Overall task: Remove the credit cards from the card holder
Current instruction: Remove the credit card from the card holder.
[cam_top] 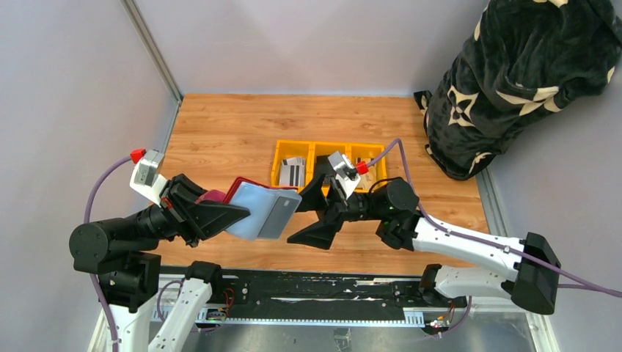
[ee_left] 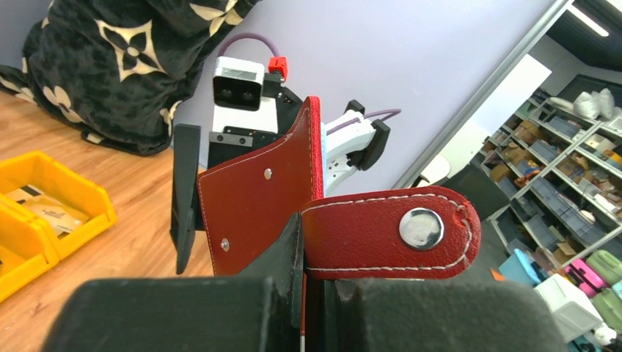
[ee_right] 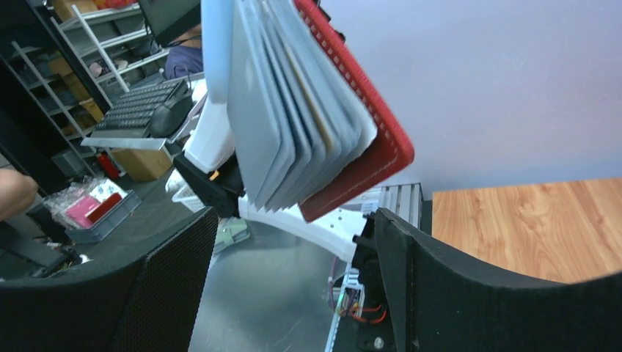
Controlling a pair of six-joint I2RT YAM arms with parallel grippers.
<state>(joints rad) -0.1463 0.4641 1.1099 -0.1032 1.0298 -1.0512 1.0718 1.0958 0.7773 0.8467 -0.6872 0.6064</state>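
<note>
Currently, L gripper [cam_top: 236,215] is clenched on the card holder [cam_top: 258,209], held in the air just in front of the yellow bin [cam_top: 330,144]. R gripper [cam_top: 314,215] is released, jaws wide, also in front of bin, near holder's fanned sleeves w/o touching. Some credit cards [cam_top: 292,174] lie in bin's left compartment.

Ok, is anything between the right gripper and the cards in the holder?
Nothing visible. The left gripper holds the card holder up off the table, its sleeves fanned toward the open right gripper, with only air between. The cards sit inside the clear sleeves.
</note>
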